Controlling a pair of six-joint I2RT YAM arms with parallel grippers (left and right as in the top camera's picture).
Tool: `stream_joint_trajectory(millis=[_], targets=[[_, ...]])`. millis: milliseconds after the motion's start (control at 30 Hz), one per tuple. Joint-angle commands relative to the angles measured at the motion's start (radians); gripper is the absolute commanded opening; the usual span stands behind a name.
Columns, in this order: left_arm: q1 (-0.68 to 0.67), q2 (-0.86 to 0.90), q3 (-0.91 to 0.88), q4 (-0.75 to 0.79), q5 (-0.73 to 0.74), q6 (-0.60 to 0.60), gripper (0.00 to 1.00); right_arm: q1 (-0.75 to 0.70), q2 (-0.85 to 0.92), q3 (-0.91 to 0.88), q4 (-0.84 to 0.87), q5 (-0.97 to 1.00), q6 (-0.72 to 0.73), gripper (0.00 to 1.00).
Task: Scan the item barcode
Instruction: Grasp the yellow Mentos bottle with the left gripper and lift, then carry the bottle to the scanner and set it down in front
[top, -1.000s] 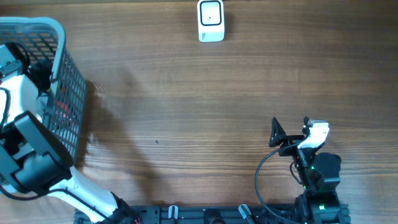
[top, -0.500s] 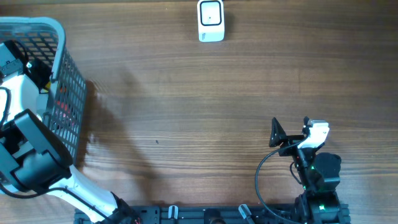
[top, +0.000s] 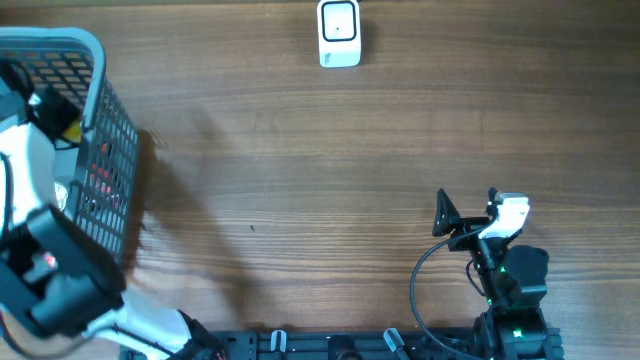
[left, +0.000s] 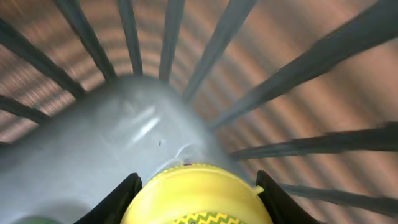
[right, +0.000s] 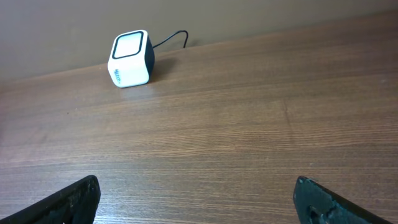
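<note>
Pick-up looks like the step in hand. The left gripper (left: 199, 186) is inside the grey basket (top: 100, 60) at the far left of the table (top: 300, 180). Its two dark fingers sit tight against either side of a rounded yellow item (left: 193, 202), roughly half-spread, and to my eye that is a grip on it rather than a near miss. Through the wrist camera the basket bars fan out just beyond the item, so it is already lifted off the basket floor and close to the wall. From overhead I can make out only a bit of yellow beside the white arm. No barcode shows on the part of the item in view, and I cannot tell which face carries it. The scanner (top: 339, 33), a small white cube with a cable, stands well apart at the far edge of the table, its window facing up. The right gripper (right: 198, 196) hangs spread wide and empty at the near right, looking across bare wood toward the scanner. As I judge it, the next move calls for a further straight lift that clears the basket rim without snagging the mesh. Then comes a carry over to the scanner and a turn of the wrist to bring the coded face toward that window.
</note>
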Motion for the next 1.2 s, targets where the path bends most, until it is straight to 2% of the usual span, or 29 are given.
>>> stream_joint_trajectory(millis=[0,133,267,367,400,433,500,567,700,833,1000,1167], targets=[[-0.001,-0.207,0.008,0.006,0.008,0.0,0.4,-0.004,0.005,0.0,0.003,-0.002,0.013,1.0],[-0.001,-0.362,0.008,0.0,0.014,-0.005,0.4,-0.004,0.005,-0.001,0.008,-0.002,0.013,1.0],[-0.002,-0.524,0.008,-0.003,0.087,-0.011,0.39,-0.004,0.005,0.0,0.01,-0.002,0.013,1.0],[-0.002,-0.619,0.008,-0.008,0.217,-0.068,0.38,-0.004,0.005,-0.001,0.012,-0.002,0.014,1.0],[-0.008,-0.649,0.008,-0.003,0.34,-0.106,0.37,-0.004,0.005,-0.001,0.013,-0.002,0.013,1.0],[-0.017,-0.655,0.008,0.0,0.387,-0.125,0.37,-0.004,0.005,-0.001,0.014,-0.002,0.013,1.0],[-0.048,-0.656,0.008,0.003,0.47,-0.139,0.36,-0.004,0.005,-0.001,0.014,-0.002,0.014,1.0],[-0.135,-0.643,0.008,-0.009,0.525,-0.139,0.36,-0.004,0.005,-0.001,0.018,-0.002,0.014,1.0],[-0.331,-0.594,0.008,-0.016,0.511,-0.101,0.37,-0.004,0.005,0.0,0.018,-0.002,0.013,1.0],[-0.541,-0.483,0.008,-0.031,0.381,-0.101,0.36,-0.004,0.005,-0.001,0.021,-0.002,0.013,1.0],[-0.756,-0.28,0.008,-0.057,0.245,-0.12,0.36,-0.004,0.005,-0.001,0.026,-0.002,0.013,1.0],[-0.909,-0.064,0.008,-0.053,0.135,-0.156,0.34,-0.004,0.005,-0.001,0.029,-0.002,0.013,1.0]])
